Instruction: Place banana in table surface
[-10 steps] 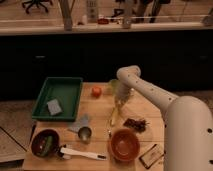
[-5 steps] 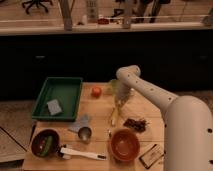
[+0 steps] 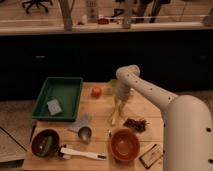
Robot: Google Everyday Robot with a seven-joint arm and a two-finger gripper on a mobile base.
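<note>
Now the white robot arm's gripper (image 3: 121, 94) is hanging over the middle of the light tan wooden table surface (image 3: 102, 112). The pale yellow, slightly curved banana (image 3: 116, 112) is in front of the gripper, and its tip toward the table's front is touching the wood. I cannot tell if the gripper is squeezing it. A small round orange fruit (image 3: 96, 91) is lying near. A round orange-brown bowl (image 3: 124, 144) and a dark crumpled clump (image 3: 135, 123) are sitting close to the banana.

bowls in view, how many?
2: an orange-brown bowl front centre-right, a dark bowl in the front left corner. None looks hidden. The hand is just above the banana, behind them.
</note>
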